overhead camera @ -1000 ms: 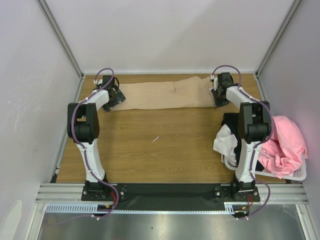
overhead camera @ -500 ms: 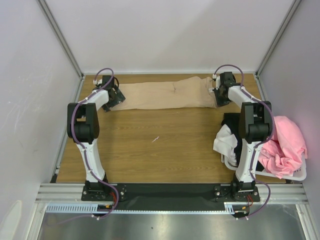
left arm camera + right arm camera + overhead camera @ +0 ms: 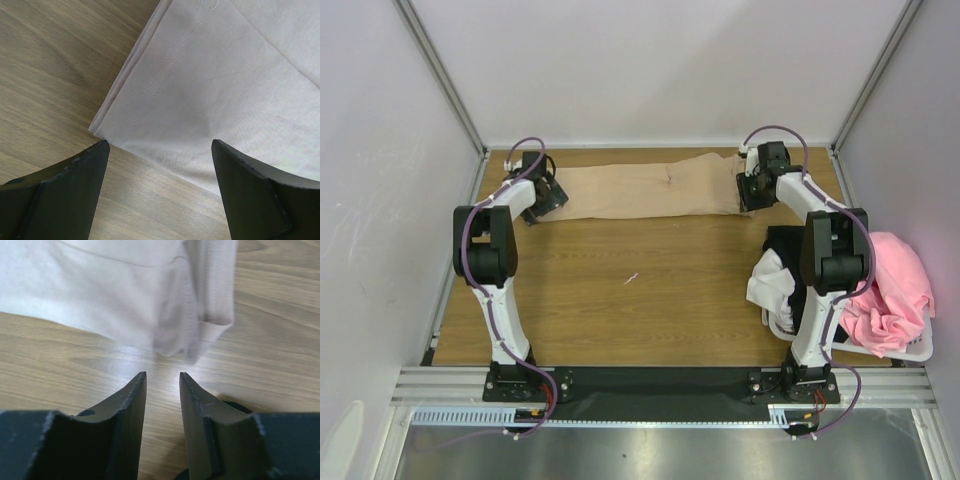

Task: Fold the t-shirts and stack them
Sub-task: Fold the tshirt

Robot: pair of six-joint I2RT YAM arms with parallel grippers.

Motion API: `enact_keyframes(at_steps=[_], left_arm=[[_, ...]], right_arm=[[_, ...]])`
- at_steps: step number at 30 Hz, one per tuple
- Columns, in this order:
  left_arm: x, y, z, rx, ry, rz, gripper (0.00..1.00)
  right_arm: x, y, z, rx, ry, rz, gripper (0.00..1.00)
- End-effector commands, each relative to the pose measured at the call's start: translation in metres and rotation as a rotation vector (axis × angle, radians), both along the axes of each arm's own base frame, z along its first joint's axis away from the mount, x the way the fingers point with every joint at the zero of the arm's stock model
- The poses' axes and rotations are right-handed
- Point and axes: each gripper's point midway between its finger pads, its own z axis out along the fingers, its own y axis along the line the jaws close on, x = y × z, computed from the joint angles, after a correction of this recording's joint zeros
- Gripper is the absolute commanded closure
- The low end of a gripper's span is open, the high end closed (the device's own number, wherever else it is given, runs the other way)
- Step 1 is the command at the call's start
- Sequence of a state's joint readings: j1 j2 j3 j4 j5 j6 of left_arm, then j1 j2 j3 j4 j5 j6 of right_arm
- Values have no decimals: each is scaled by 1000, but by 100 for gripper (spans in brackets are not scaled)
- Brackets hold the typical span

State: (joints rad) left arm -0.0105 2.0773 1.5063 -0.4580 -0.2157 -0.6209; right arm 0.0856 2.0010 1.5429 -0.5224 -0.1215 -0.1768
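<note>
Stretching across the counter (image 3: 640, 310), the tan shirt (image 3: 650, 190) is seen whole only from above. Left tool (image 3: 157, 145) is held wide, empty; right tool (image 3: 162, 374) barely parted, empty.

table (image 3: 650, 310): light wood, grain seen in all three views | laundry basket (image 3: 916, 352): white plastic, set at the table's right edge, near side | scrap (image 3: 632, 278): small pale fleck, left lying on bare wood near the middle | walls (image 3: 660, 70): plain white panels, framed by metal rails (image 3: 441, 72) | black strip (image 3: 660, 385): laid along the near edge
</note>
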Motion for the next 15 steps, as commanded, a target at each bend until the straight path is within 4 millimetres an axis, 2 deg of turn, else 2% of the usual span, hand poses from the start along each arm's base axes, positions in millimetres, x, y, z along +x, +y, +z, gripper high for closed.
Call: enact_keyframes(at_steps=[1, 5, 8, 9, 15], left_arm=[[5, 7, 13, 12, -33, 21, 10], [6, 6, 11, 9, -30, 17, 10], [8, 6, 12, 8, -36, 15, 10], [8, 6, 12, 8, -34, 15, 10], [8, 6, 13, 11, -32, 17, 10]], right_arm=[[-1, 7, -1, 7, -5, 20, 61], [0, 6, -13, -48, 10, 16, 60], [3, -5, -18, -109, 11, -20, 62], [5, -14, -21, -148, 12, -48, 63], [7, -34, -30, -210, 29, -94, 68]])
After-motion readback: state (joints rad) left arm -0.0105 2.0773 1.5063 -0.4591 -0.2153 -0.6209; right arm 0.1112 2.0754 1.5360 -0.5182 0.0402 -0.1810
